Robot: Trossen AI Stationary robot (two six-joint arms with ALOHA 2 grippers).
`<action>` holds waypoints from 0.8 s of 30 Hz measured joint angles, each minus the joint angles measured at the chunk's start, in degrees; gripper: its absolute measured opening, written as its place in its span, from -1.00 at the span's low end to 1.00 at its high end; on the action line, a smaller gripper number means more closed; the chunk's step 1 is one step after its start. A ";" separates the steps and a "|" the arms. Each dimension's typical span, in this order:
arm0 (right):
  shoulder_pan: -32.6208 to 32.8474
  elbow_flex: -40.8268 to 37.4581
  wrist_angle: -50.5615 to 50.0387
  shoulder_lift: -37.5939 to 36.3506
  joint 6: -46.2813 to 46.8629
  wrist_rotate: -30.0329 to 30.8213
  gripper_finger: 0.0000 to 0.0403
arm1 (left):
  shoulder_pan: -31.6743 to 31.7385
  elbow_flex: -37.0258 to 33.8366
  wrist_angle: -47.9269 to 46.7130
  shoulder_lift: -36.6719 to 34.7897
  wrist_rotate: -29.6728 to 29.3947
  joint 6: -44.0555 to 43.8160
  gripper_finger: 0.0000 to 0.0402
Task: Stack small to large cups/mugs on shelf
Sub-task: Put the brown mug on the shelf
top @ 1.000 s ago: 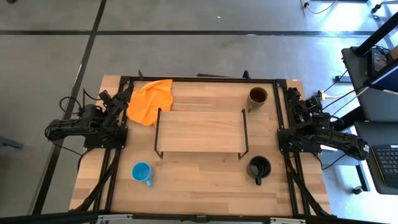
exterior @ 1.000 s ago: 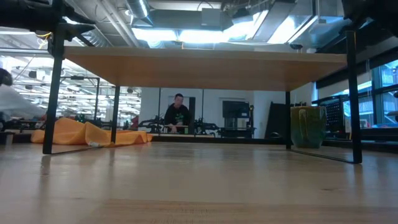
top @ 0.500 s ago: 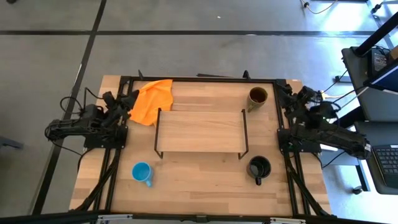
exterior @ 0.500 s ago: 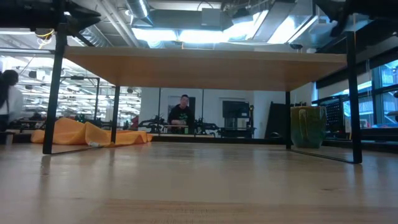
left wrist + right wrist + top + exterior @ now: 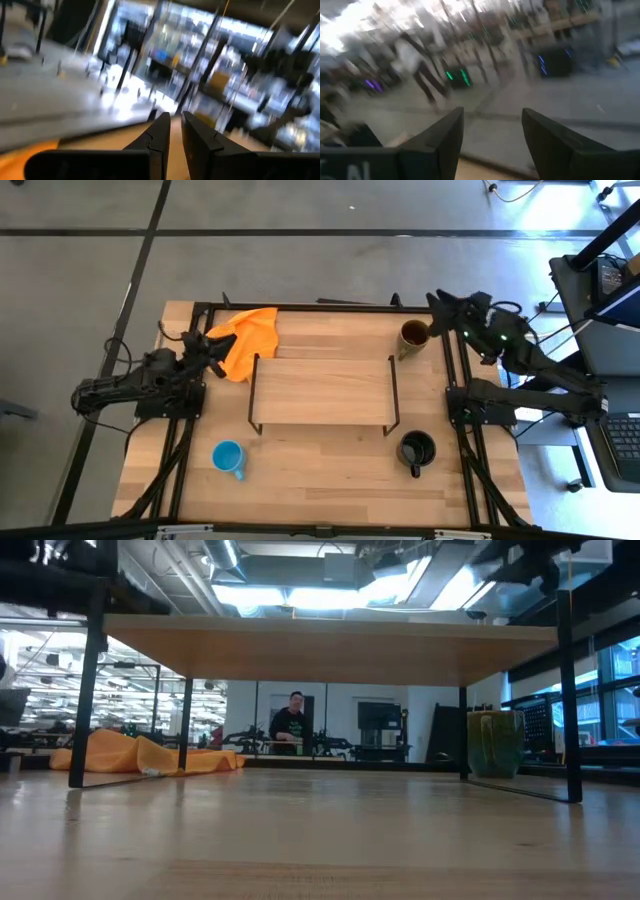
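Olive mug [image 5: 414, 334], black mug [image 5: 416, 449], blue mug [image 5: 228, 456] — empty

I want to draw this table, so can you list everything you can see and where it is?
Shelf: one, light wood on black wire legs, middle of the table.
Blue mug: one, light blue, table's near left, in front of the shelf.
Black mug: one, near right, by the shelf's corner.
Olive mug: one, olive-brown, far right, behind the shelf.
Cloth: one, orange, crumpled, far left.
Table: one, light wood.
People: two, one in a dark top, one in a light top, far back in the room.
Left gripper: nearly closed, empty, beside the cloth.
Right gripper: open, empty, beside the olive mug.
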 joint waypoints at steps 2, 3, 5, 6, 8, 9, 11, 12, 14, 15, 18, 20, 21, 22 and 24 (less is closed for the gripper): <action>-1.43 1.66 -4.09 1.55 3.10 -0.72 0.00 | 0.36 0.00 -5.73 0.00 1.10 -2.46 -0.79; -2.01 2.27 -4.14 2.15 3.74 -2.06 0.00 | 0.43 0.00 -8.17 0.02 1.62 -3.22 -0.79; -2.62 3.67 -3.55 3.11 4.60 -3.20 0.00 | 0.41 0.00 -10.78 0.02 2.75 -3.88 -0.79; -2.79 4.41 -3.50 3.63 4.62 -2.98 0.00 | 0.39 0.00 -11.39 0.01 2.87 -3.84 -0.79; -3.15 5.83 -4.13 4.73 4.64 0.10 0.00 | 0.39 0.00 -12.96 0.00 2.67 -2.59 -0.79; -3.32 6.43 -4.65 5.21 4.62 1.45 0.00 | 0.39 0.00 -14.08 0.02 2.53 -1.63 -0.79; -4.20 7.60 -5.90 6.04 4.32 2.15 0.00 | 0.39 0.00 -16.78 0.02 1.99 -0.98 -0.79; -4.81 8.19 -6.84 6.38 4.18 1.92 0.00 | 0.39 0.00 -18.59 0.01 1.56 -1.06 -0.79; -6.18 9.59 -11.38 7.21 5.10 1.49 0.00 | 0.39 0.00 -22.11 0.02 1.39 -1.34 -0.79; -6.94 10.38 -14.80 7.76 6.45 1.49 0.00 | 0.39 -0.03 -23.50 0.02 1.39 -1.80 -0.79; -10.30 13.10 -25.15 9.75 11.52 1.26 0.00 | 0.39 -0.17 -23.04 0.02 1.00 -2.78 -0.79; -12.05 15.22 -28.23 10.88 14.91 0.29 0.00 | 0.39 -0.17 -23.46 0.02 0.14 -3.25 -0.79; -12.73 16.28 -29.05 11.67 15.86 -0.33 0.00 | 0.39 -0.17 -24.09 0.02 -0.47 -3.94 -0.79; -13.40 17.23 -29.72 12.61 16.51 -1.09 0.00 | 0.39 -0.17 -24.81 0.02 -1.37 -4.44 -0.79; -15.13 19.23 -30.74 14.81 16.54 -3.20 0.00 | 0.39 -0.17 -25.51 0.02 -2.74 -5.12 -0.79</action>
